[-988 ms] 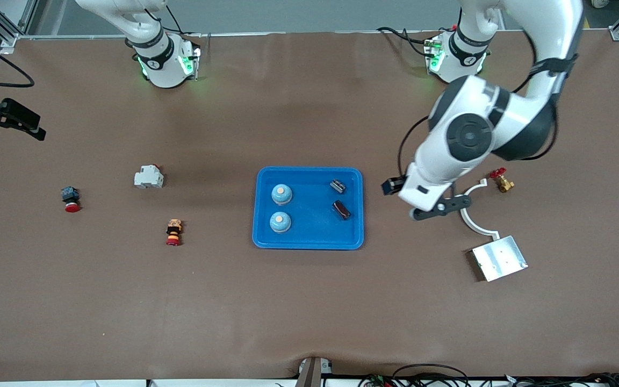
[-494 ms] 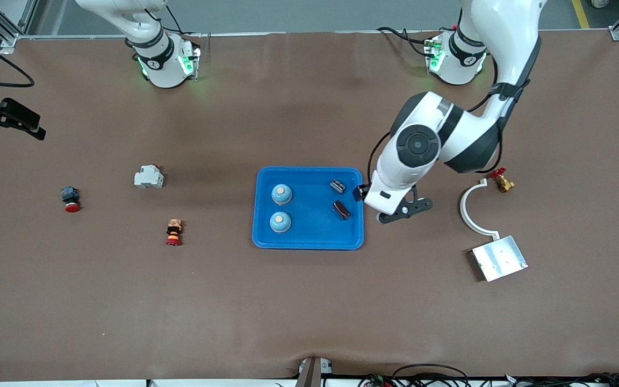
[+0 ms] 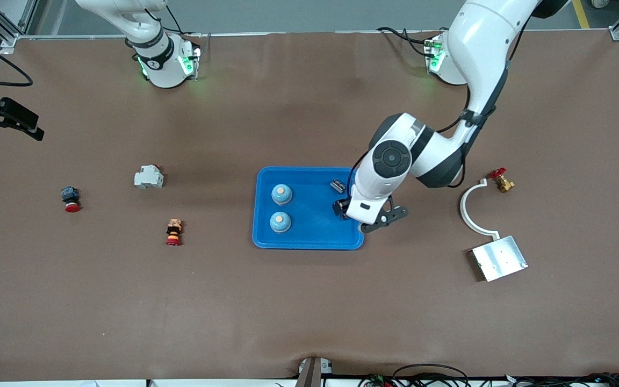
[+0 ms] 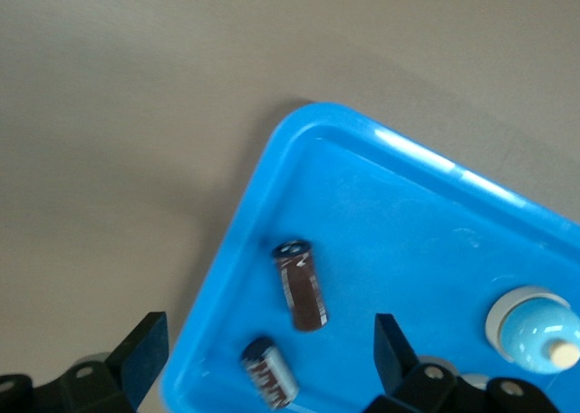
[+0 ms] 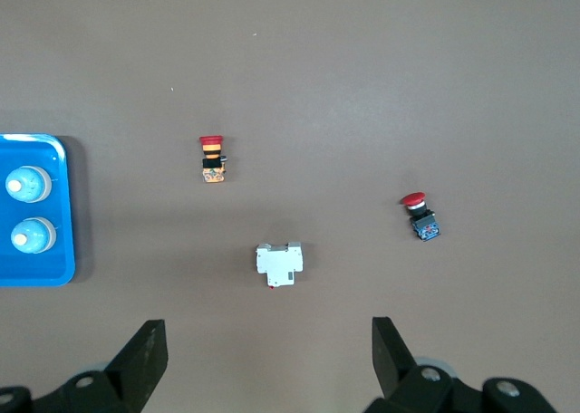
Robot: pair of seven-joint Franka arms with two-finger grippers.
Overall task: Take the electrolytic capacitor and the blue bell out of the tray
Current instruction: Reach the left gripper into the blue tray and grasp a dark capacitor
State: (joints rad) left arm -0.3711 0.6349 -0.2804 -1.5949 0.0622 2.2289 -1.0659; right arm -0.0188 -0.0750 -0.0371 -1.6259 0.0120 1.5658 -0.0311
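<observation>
A blue tray [image 3: 309, 244] holds two blue dome bells [image 3: 281, 194] [image 3: 280, 221] and two capacitors. One striped capacitor [image 3: 338, 186] shows in the front view; my left hand hides the other one. My left gripper [image 3: 343, 209] is open and empty, in the air over the tray's end toward the left arm. The left wrist view shows the dark brown capacitor [image 4: 302, 284], the striped capacitor [image 4: 270, 370], one bell [image 4: 535, 327] and the open left gripper [image 4: 267, 357]. My right gripper [image 5: 267, 359] is open and empty, high over bare table, at the left edge of the front view.
Toward the right arm's end lie a white breaker [image 3: 149, 177], a red and blue push button [image 3: 70, 198] and a red and orange button [image 3: 173, 231]. Toward the left arm's end lie a white curved bracket [image 3: 468, 212], a metal plate [image 3: 499, 258] and a brass valve [image 3: 501, 180].
My left arm has swung from over the curved bracket to over the tray's capacitor end, gripper still open. Nothing on the table has moved.
</observation>
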